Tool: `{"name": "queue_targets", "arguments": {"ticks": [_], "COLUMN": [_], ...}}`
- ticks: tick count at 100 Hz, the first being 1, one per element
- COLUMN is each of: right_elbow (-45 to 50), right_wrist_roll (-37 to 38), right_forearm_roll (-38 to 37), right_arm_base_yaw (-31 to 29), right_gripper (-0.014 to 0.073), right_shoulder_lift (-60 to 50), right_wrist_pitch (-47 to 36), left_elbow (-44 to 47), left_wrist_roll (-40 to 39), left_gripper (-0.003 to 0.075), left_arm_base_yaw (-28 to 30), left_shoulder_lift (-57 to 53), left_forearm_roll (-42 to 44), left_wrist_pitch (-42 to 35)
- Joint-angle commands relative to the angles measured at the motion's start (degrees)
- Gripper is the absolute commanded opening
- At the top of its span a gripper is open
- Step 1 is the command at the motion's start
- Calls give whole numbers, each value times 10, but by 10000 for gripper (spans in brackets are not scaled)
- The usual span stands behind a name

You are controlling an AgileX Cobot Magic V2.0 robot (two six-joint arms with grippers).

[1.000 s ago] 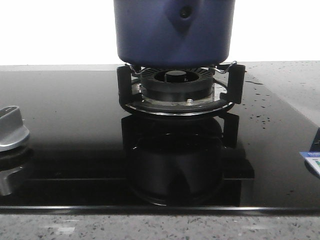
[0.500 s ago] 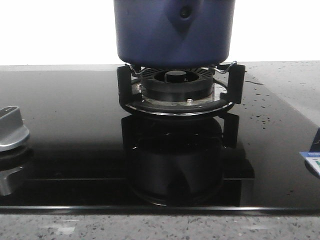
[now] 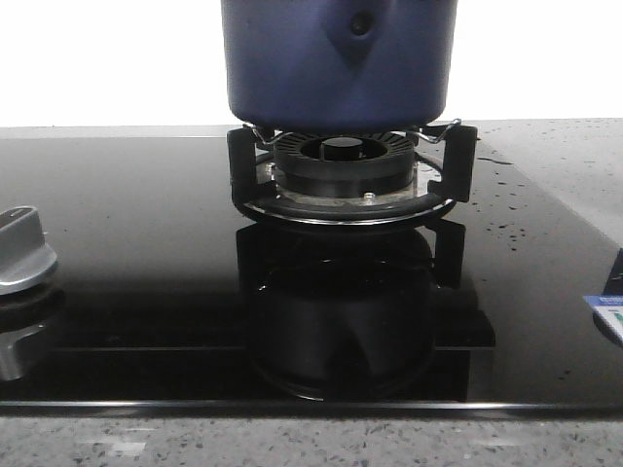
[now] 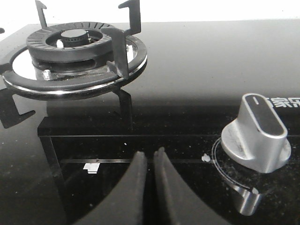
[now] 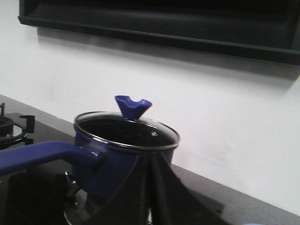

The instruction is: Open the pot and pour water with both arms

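Two burners share a glossy black glass hob [image 3: 127, 253] set in a speckled grey table [image 3: 574, 156]. At the left edge of the front view stands a silver control knob [image 3: 19, 251]; the left wrist view shows the same kind of knob [image 4: 257, 136] with an index line on its top, mirrored in the glass. Beyond it in that view sits an uncovered burner [image 4: 70, 44], a ribbed black ring inside a chrome-edged trivet with upright black prongs. The left gripper [image 4: 149, 173] hangs low over the glass near that knob, its dark jaws brought together with only a thin slit between them and nothing in them.

Centre of the front view, the pot [image 3: 339, 60] rests on the trivet prongs [image 3: 462, 161] of the second burner [image 3: 341, 165], its navy wall showing a raised teardrop bump with a round hole. In the right wrist view the pot [image 5: 110, 164] carries a glass lid [image 5: 126, 129] with a blue knob [image 5: 132, 106], and its long blue handle [image 5: 40, 157] reaches away from the body. The right gripper [image 5: 151, 187] is near the pot's wall, jaws pressed together on nothing. At the far right lies a partly visible label [image 3: 608, 316].
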Motion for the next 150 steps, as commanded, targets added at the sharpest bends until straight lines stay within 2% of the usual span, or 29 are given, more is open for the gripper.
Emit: {"name": "queue_targets", "arguments": {"ticks": [1,13,20,42,54,78,88,100,114,136,150], "right_elbow": [-13,-8,2,49,66,100,133,163,174,186,186], "right_wrist_roll": [-2,-2,-22,-337,-444,-452,-466,-543,-566,-566,-566], "right_forearm_roll": [8,8,37,325,431,405,466,558,636,649,649], "right_arm_base_yaw": [0,0,0,0,0,0,0,0,0,0,0], "right_gripper": [-64,-64,-64,-64,-64,-64,-64,-64,-64,-64,-64], "right_shoulder_lift": [5,8,9,9,9,9,9,1,-34,-77,-80], "right_wrist_pitch": [-37,-51,-46,-31,-29,-7,-2,12,83,195,228], "left_elbow": [26,26,26,26,26,26,26,26,26,26,26], "left_wrist_roll": [-5,-5,-5,-5,-5,-5,-5,-5,-5,-5,-5], "left_gripper": [-20,-20,-20,-20,-20,-20,-20,-20,-20,-20,-20], "left_arm_base_yaw": [1,1,1,1,1,1,1,1,1,1,1], "left_shoulder_lift": [-18,-18,-18,-18,-18,-18,-18,-18,-18,-18,-18], "left_forearm_roll": [-11,-11,-11,-11,-11,-11,-11,-11,-11,-11,-11], "left_wrist_pitch": [-24,-24,-24,-24,-24,-24,-24,-24,-24,-24,-24]}}
